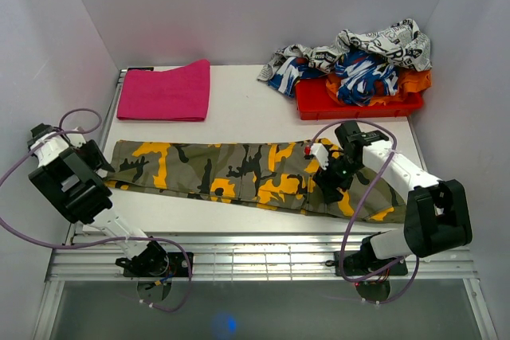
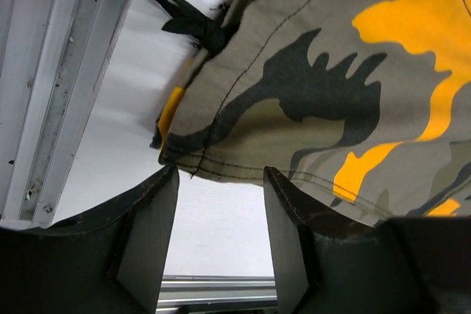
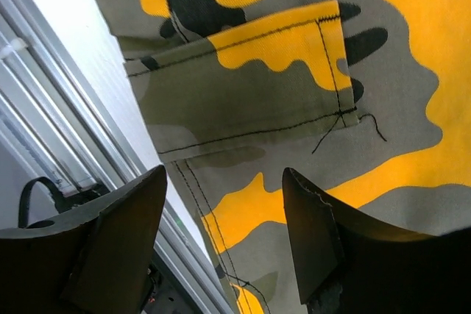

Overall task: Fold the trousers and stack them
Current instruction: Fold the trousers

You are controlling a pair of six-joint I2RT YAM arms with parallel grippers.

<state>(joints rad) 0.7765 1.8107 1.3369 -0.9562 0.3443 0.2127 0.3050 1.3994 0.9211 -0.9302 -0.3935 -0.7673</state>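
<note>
Now, trousers position: lying flat and lengthwise across the desk, narrow hem end pointing left and wider end pointing right.
Left gripper: fingers standing spread just off the hem corner, with bare desk showing between them. They are pinching nothing.
Right gripper: fingers hanging spread over the cloth beside a stitched pocket flap, near the desk's front edge. They are gripping nothing.
Cloth, judged: looking like a woven twill with heavy seams. It is probably handling as medium-weight and fairly stiff, keeping its shape rather than hanging limp. It is not looking fragile or slick.
Hold site, left: the doubled, stitched hem edge is offering the firmest bite. The black drawstring is trailing loose there and is worth avoiding.
Hold site, right: the flat panel is giving the fingers no edge, so the near border or the pocket seam is looking better.
Risk: a pinch may be catching only the top layer, leaving the lower one dragging during the fold.
</note>
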